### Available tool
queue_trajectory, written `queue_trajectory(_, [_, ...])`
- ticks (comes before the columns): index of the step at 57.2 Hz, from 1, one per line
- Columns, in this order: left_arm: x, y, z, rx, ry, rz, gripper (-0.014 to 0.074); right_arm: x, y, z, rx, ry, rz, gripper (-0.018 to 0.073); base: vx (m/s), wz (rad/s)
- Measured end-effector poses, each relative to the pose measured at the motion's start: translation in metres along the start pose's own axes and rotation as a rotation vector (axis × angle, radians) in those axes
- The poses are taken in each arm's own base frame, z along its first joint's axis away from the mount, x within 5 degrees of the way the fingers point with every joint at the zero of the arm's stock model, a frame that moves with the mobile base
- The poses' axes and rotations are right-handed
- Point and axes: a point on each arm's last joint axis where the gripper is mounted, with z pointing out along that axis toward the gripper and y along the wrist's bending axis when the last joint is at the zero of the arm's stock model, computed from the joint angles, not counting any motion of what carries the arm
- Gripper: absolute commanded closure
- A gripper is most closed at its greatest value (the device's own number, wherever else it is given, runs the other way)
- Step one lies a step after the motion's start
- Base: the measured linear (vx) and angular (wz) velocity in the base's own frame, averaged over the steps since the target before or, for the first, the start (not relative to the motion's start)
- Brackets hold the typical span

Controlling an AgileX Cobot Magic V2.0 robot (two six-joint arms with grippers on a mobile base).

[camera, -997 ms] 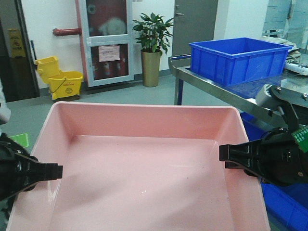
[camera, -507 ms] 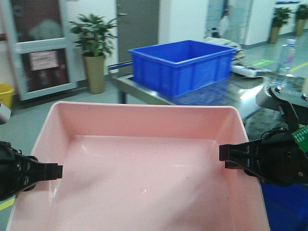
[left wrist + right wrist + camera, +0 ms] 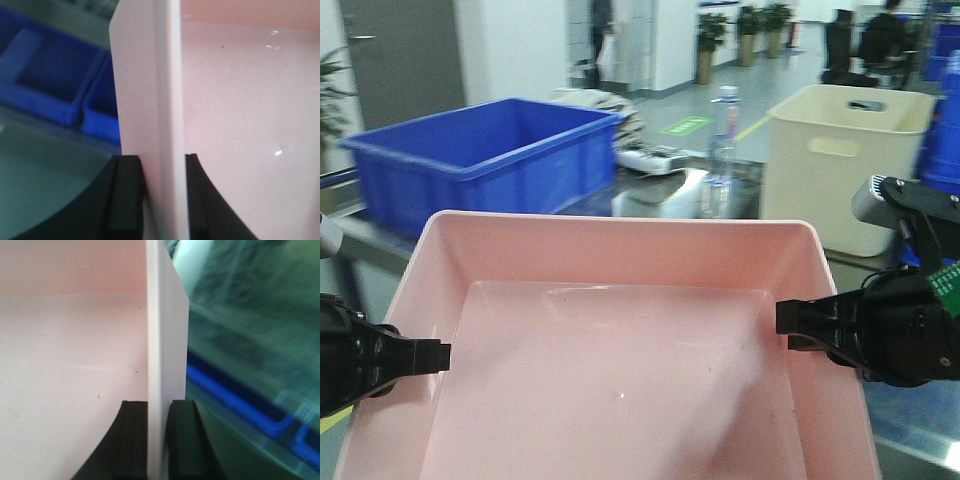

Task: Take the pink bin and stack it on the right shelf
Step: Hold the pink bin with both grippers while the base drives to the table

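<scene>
Bright hall behind, blurred, with a grey door (image 3: 395, 50) at far left.

Front view: the pink bin (image 3: 620, 350) fills the lower frame, held up between both arms. The left gripper (image 3: 430, 355) is clamped on its left wall and the right gripper (image 3: 790, 330) on its right wall. Beyond the far rim lies the shiny grey shelf (image 3: 665, 195). It carries a blue crate (image 3: 470, 160) at left, a clear bottle (image 3: 723, 130) in the middle and a cream tub (image 3: 840, 170) at right. Half a second ago the crate stood centre-right with a plant beside the door. Now the crate has slid left and the cream tub has come into view. The bin and grippers sit at the same spots in frame.

Left wrist view: two black fingers (image 3: 127, 190) pinch the bin's wall, one on each face. Blurred blue crates (image 3: 45, 75) lie below at left.

Right wrist view: black fingers (image 3: 135, 435) are closed tight on the bin's other wall. Streaked green and blue blur lies outside it.
</scene>
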Motion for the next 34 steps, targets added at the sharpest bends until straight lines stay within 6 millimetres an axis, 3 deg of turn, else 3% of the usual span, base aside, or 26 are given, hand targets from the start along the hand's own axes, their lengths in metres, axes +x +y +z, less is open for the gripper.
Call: queue_trajectory(34, [0.0000, -0.0001, 0.0000, 0.001, 0.000, -0.001, 0.0598, 0.0000, -0.0001, 0.0000, 0.001, 0.000, -0.001, 0.0568, 0.36, -0.57])
